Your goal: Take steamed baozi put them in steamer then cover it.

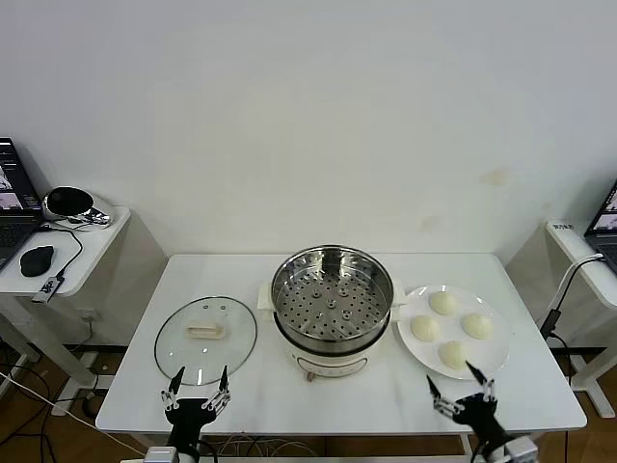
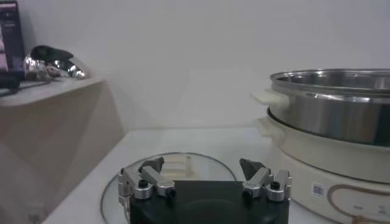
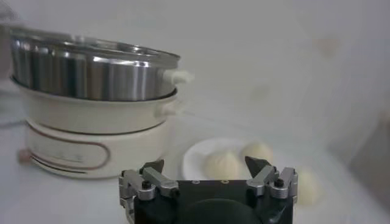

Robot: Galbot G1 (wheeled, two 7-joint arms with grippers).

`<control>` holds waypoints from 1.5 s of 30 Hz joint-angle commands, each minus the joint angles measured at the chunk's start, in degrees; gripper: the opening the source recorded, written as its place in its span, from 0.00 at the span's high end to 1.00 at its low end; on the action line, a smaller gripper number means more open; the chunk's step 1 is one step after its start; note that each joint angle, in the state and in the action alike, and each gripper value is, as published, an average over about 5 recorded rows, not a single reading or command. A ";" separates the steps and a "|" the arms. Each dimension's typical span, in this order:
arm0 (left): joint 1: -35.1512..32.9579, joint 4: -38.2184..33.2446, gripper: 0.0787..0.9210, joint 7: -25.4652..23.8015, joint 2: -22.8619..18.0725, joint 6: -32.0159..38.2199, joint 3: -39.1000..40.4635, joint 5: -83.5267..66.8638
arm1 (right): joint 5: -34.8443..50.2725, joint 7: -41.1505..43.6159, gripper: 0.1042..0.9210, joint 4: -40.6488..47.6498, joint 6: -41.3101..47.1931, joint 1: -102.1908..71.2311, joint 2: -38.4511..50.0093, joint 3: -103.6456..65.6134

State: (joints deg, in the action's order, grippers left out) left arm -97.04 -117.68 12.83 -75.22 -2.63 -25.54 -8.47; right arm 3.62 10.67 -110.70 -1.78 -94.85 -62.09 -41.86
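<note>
The steamer (image 1: 332, 307), a shiny steel pot with a perforated tray on a white cooker base, stands mid-table with nothing in it. Left of it the clear glass cover (image 1: 205, 338) lies flat, white handle up. Several steamed baozi (image 1: 443, 303) rest on a white plate (image 1: 492, 354) to its right. My left gripper (image 1: 197, 394) hovers open at the table's front edge, just before the cover (image 2: 175, 165). My right gripper (image 1: 463, 391) is open near the plate's front rim, facing the baozi (image 3: 222, 164). Both hold nothing. The steamer (image 2: 332, 115) (image 3: 91, 73) shows in both wrist views, behind my left gripper (image 2: 201, 164) and my right gripper (image 3: 204, 163).
The white table (image 1: 337, 400) carries only these things. A side table at far left holds a black mouse (image 1: 37, 258), a shiny headset-like object (image 1: 69, 203) and a laptop. Another side table (image 1: 578, 246) stands at far right. A plain wall lies behind.
</note>
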 commanded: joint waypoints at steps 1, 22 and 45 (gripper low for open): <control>0.46 -0.38 0.12 -0.98 2.24 -1.29 -0.64 1.65 | -17.85 6.60 0.12 0.55 7.14 7.65 13.77 -6.57; 0.14 -0.74 0.12 -2.06 2.33 -0.82 -2.64 5.63 | -27.53 50.31 0.12 35.21 4.45 75.20 35.02 47.27; -0.02 -0.37 0.12 -2.52 3.07 -0.28 -5.62 6.37 | -34.84 53.93 0.12 70.84 -7.39 93.45 5.72 65.14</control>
State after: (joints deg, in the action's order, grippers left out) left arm -96.92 -118.11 10.40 -72.24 -2.97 -30.66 -2.43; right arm -28.20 62.08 -53.26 -5.26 -8.54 -47.01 16.82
